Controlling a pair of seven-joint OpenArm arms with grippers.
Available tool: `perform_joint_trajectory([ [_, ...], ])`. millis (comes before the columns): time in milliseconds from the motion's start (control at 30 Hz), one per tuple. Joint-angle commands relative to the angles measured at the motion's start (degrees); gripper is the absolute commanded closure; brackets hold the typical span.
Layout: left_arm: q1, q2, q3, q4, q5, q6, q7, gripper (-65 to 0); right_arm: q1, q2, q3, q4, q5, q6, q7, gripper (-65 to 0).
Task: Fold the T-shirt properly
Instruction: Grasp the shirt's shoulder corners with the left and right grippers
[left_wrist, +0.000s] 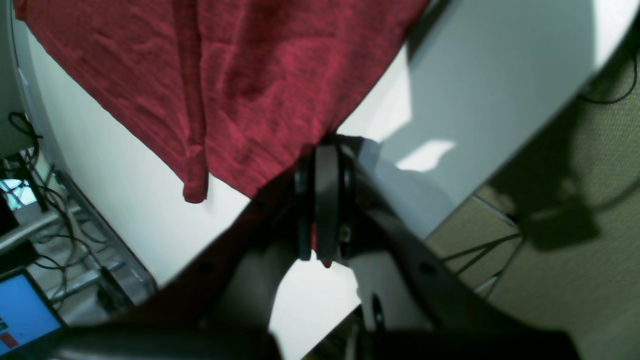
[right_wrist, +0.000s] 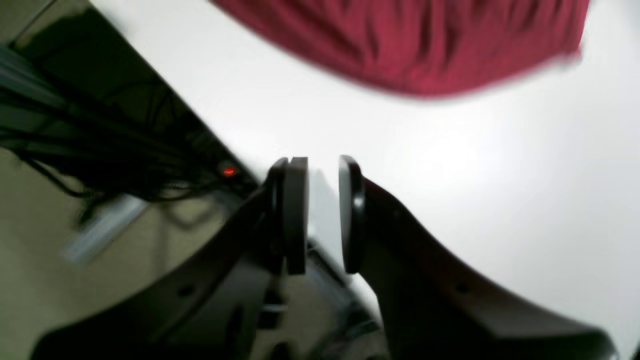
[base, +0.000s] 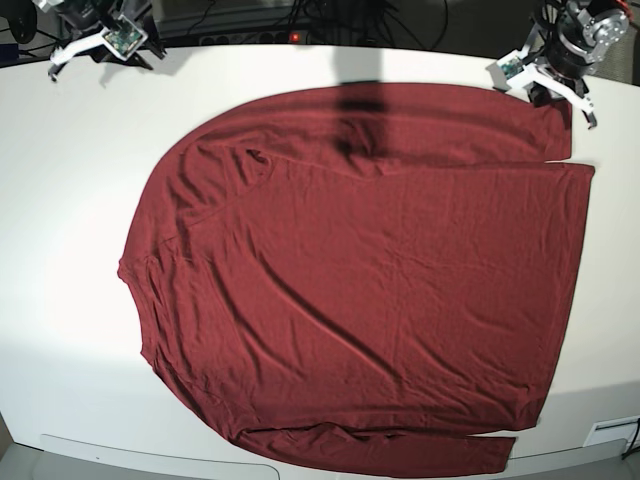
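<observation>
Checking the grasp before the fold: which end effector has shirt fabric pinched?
The left end effector: its jaws are shut on the shirt's edge. The right end effector stands apart from it, holding nothing.

Two robot arms sit at the far corners of the base view. The left gripper (left_wrist: 325, 200) has its black pads pressed together, pinching red fabric. The right gripper (right_wrist: 322, 215) hangs with its pads slightly parted, holding nothing.

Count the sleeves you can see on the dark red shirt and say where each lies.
2. On the dark red, thin knit long-sleeved shirt, one sleeve lies folded across the far edge; the other lies along the near edge of the white table.
</observation>
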Motion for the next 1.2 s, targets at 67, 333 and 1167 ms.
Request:
perform_joint_trajectory([
  [67,1.95,-0.11,0.74,-1.16,-5.22,-6.62,1.79,0.0,3.85,2.25,-1.27,0.92,-7.56,0.76,0.26,-11.5],
  [333,1.95,-0.09,0.74,-1.16,-5.29,-6.60,1.79,0.0,12.37,7.80,-12.66,0.13,-18.36,0.79,0.15,-35.8],
  [1167,1.95,-0.11,0.74,-1.16,-5.27,-6.43,1.81,0.0,37.24,7.91,-35.26,-24.04,-32.30,0.63,-1.07,-33.0],
])
